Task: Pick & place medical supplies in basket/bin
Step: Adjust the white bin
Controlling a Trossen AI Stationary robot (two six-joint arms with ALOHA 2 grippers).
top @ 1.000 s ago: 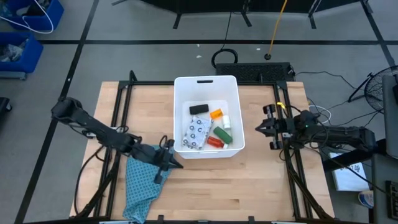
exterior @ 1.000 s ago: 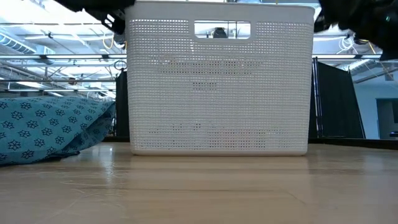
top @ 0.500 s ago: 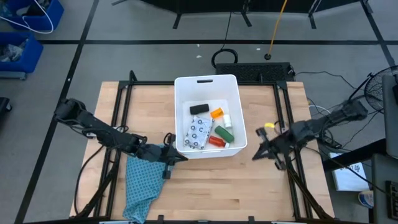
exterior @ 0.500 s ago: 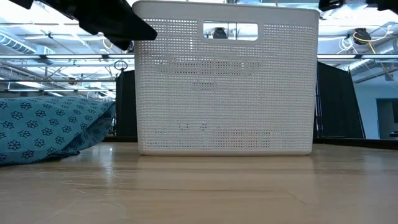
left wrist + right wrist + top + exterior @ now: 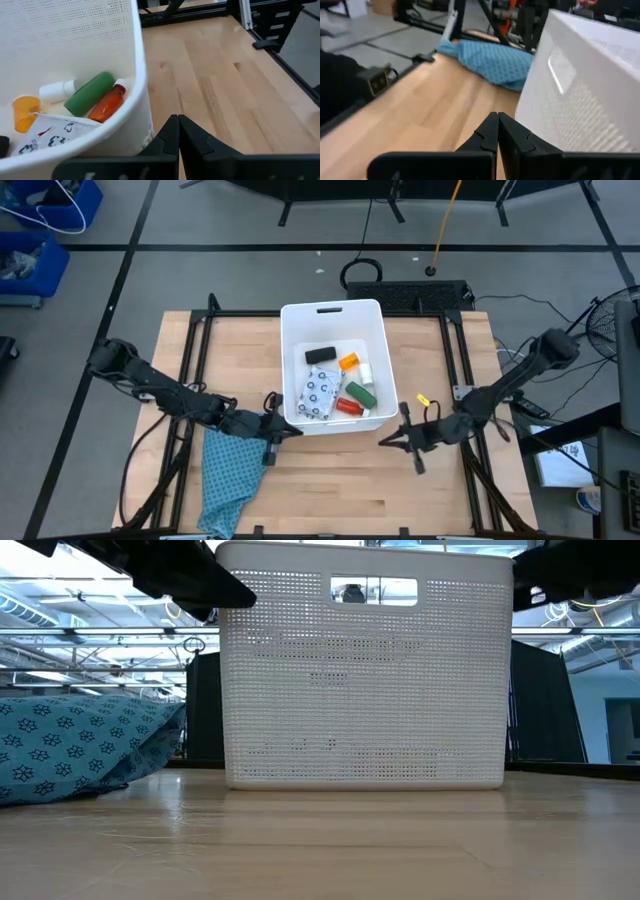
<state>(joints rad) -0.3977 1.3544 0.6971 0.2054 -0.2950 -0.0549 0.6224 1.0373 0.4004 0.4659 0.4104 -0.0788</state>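
Note:
The white tub [image 5: 334, 311] stands mid-table. It holds a black block [image 5: 319, 355], an orange bottle [image 5: 347, 363], a small white cylinder [image 5: 364, 374], a green block [image 5: 358, 394], a red bottle [image 5: 346, 408] and a dotted white packet [image 5: 316, 395]. My left gripper [image 5: 288, 430] is shut at the tub's near left corner, nearly level. My right gripper [image 5: 384, 443] is shut and empty. It sits just off the tub's near right corner and points toward the table's left, with the perforated wall [image 5: 580, 100] beside it. My left gripper lies with the outer side of one shut finger [image 5: 161, 142] against the tub's outer wall [image 5: 146, 131], high at the near left corner. It comes in roughly level from the table's left. The tub stands flat on the table.
A teal patterned cloth [image 5: 228, 475] lies bunched at the table's near left, under my left arm. Black frame rails [image 5: 455, 350] run along the table's left and right sides. Bare wood [image 5: 340, 490] stretches in front of the tub.
My right gripper has swung from the table's right edge toward the near edge and left, turning to point at the tub's near right corner. My left gripper has moved in against the tub's near left corner. The tub has slid a little toward the right.

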